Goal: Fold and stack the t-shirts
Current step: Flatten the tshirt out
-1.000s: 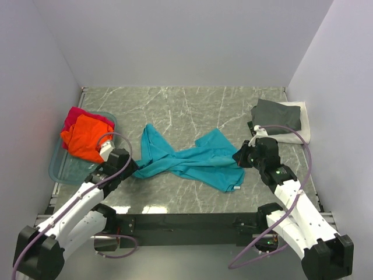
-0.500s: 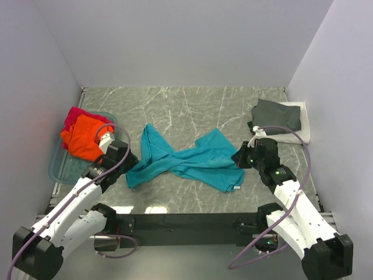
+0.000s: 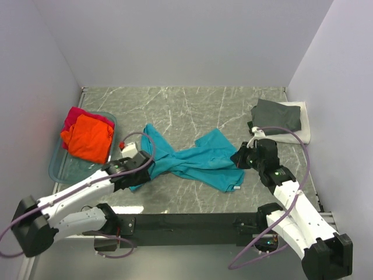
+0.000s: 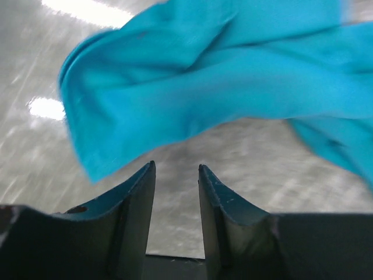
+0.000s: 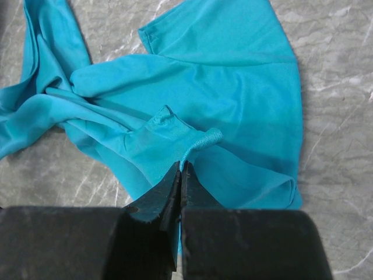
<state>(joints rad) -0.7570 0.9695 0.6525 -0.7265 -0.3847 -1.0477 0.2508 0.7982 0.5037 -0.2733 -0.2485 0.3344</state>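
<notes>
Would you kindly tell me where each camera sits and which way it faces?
Top external: above and behind the bases, looking down at the table; left arm and right arm show.
Left wrist: on the left arm, looking past the open left gripper at the teal t-shirt.
Right wrist: on the right arm, looking down past the right gripper, shut on a fold of that shirt.
Shared: all three show the teal t-shirt.

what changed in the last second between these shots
The left gripper swung right from the clear bluish plastic tub to the near-left end of the crumpled teal cloth t-shirt, jaws narrowing, nothing between them. The right gripper stays shut on its edge. The orange shirt and folded dark grey shirt stayed put.
</notes>
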